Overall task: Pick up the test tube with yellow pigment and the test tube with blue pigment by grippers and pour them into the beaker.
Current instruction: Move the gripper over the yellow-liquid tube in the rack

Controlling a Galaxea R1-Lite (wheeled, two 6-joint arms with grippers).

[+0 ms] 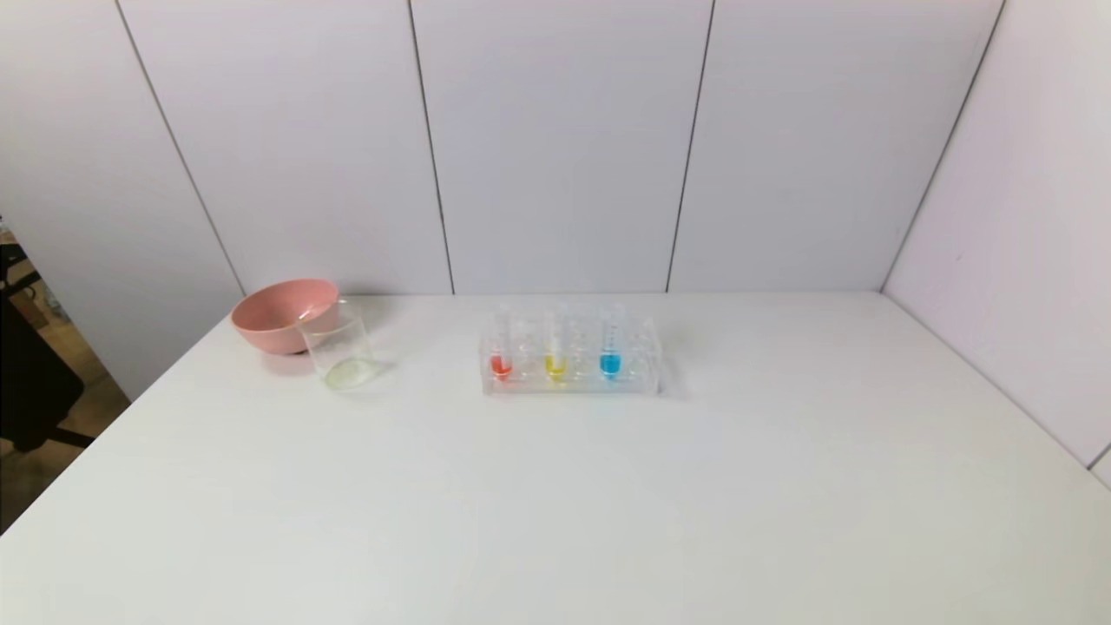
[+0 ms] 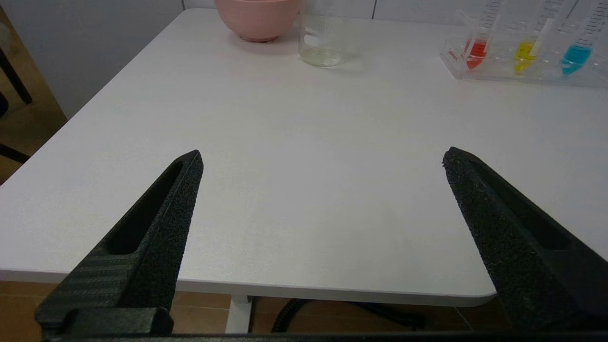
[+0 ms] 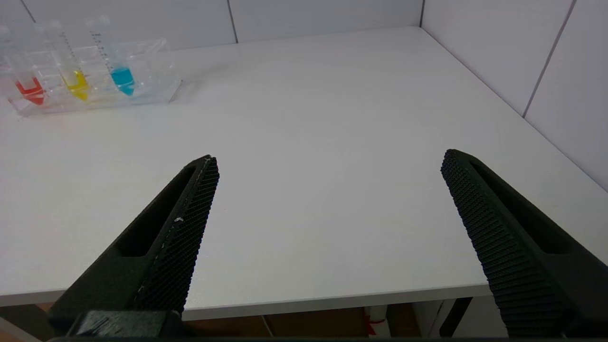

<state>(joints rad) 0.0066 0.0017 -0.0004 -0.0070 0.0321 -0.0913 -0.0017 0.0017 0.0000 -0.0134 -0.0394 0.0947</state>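
Note:
The yellow test tube (image 1: 555,351) and the blue test tube (image 1: 611,347) stand upright in a clear rack (image 1: 647,369) at the table's middle back, with a red tube (image 1: 501,354) to their left. The clear beaker (image 1: 338,351) stands left of the rack, in front of the pink bowl. Neither gripper shows in the head view. My left gripper (image 2: 322,156) is open and empty at the table's near edge, far from the beaker (image 2: 319,40) and the yellow tube (image 2: 525,47). My right gripper (image 3: 329,159) is open and empty at the near edge, far from the blue tube (image 3: 122,78).
A pink bowl (image 1: 285,314) sits at the back left, touching or just behind the beaker. White wall panels close the back and right side. The table's left edge drops to a wooden floor with dark furniture (image 1: 30,365).

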